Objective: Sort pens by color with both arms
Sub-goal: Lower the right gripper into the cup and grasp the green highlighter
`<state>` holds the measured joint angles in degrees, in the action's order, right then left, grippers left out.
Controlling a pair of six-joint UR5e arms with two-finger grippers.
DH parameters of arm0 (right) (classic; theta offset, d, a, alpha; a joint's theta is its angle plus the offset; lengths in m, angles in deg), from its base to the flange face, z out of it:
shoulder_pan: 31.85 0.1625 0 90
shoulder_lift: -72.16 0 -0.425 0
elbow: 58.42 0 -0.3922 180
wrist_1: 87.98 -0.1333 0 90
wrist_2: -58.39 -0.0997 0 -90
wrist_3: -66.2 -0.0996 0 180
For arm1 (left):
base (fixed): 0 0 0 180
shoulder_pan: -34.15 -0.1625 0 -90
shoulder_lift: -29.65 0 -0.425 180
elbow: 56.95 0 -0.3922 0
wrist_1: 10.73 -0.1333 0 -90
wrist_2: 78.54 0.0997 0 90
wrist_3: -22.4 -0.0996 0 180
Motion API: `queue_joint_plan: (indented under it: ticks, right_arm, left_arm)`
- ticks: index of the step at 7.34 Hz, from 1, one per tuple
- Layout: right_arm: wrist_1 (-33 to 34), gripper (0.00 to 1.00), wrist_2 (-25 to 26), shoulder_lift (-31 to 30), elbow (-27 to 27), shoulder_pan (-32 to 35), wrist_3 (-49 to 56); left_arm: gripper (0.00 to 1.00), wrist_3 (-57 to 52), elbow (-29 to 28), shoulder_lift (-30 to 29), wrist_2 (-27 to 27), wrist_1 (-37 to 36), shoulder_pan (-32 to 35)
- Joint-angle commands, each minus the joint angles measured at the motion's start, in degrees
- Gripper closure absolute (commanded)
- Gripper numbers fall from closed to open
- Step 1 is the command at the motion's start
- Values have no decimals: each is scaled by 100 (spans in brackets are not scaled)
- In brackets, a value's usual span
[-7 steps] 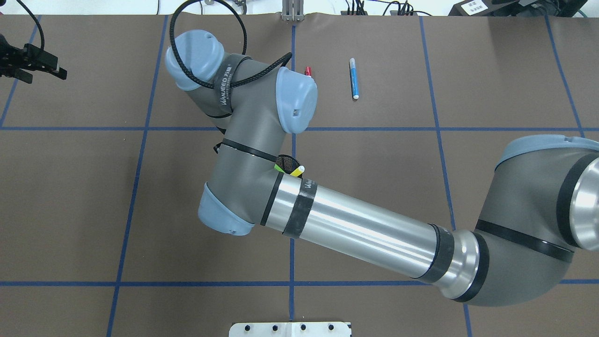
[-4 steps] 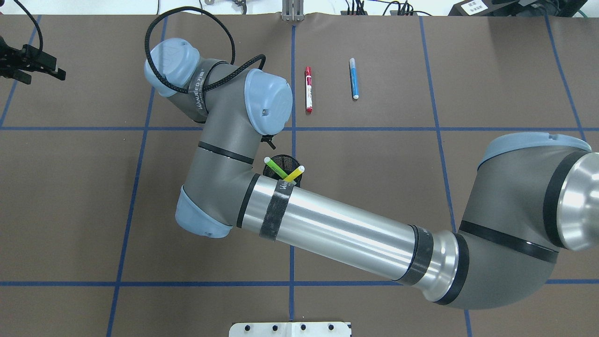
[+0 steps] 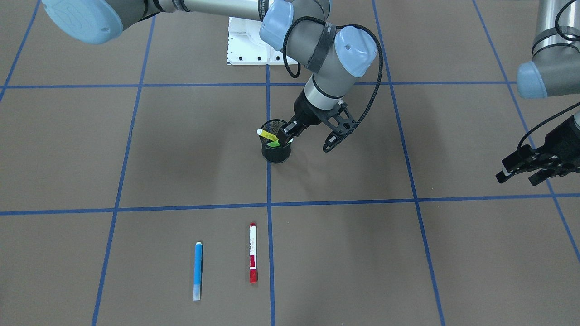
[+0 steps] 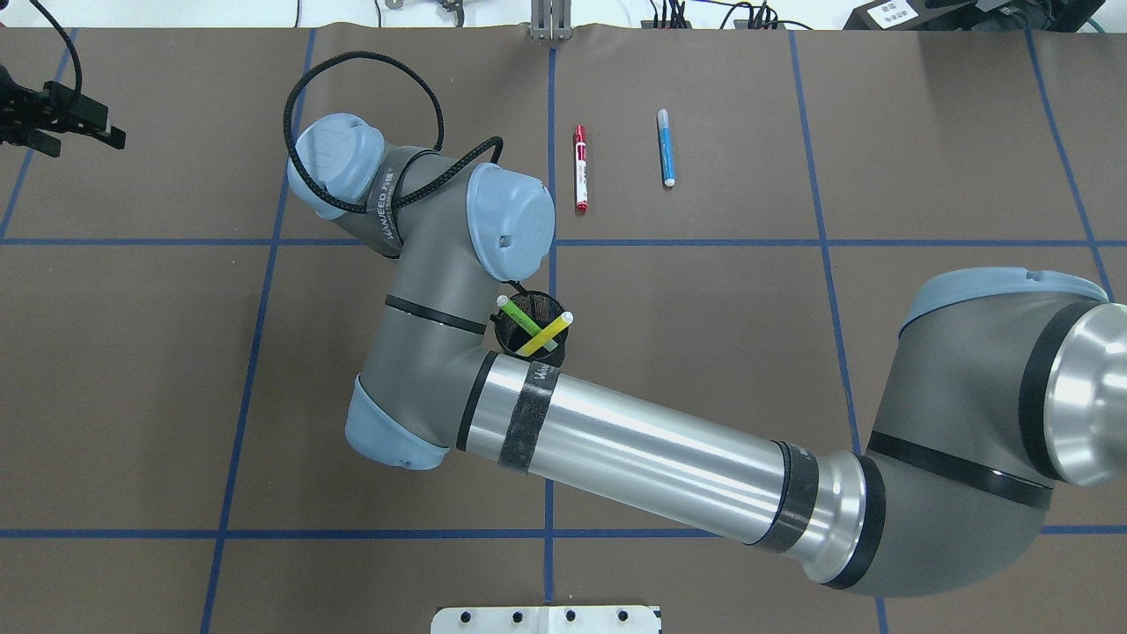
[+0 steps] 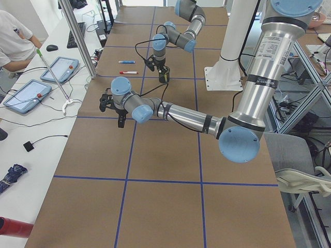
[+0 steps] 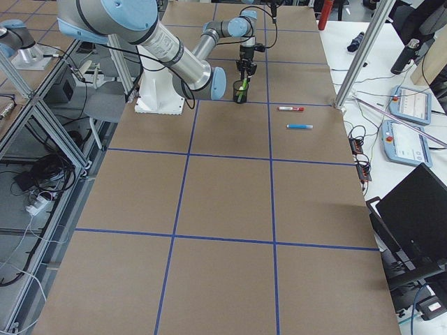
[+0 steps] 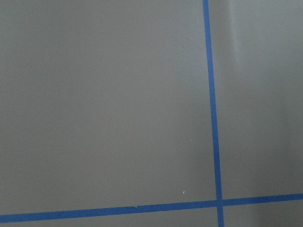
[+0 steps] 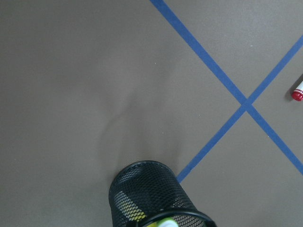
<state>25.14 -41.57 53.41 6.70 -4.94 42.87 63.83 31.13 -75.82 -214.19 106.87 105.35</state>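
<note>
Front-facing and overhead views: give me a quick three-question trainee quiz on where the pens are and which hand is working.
1. True or false: the red pen and the blue pen lie flat on the table, apart from each other.
2. Which hand is at the mesh cup? A the robot's left; B the robot's right; C neither.
3. Fill in: the cup holds the green pen and the ____ pen.

Key: 1 true. 2 B, the right hand. 3 yellow; the yellow pen leans across the green one.
</note>
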Motion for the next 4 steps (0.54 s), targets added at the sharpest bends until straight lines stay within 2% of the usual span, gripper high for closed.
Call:
queue_joint_plan:
  ticks: [1, 4]
  right_arm:
    - [0, 100, 12, -5, 1, -10, -4]
    - [26, 100, 3, -14, 115, -1, 5]
  left_arm:
    - [1, 22, 60, 0, 3, 0, 0]
    - [1, 31, 104, 9, 3, 0, 9]
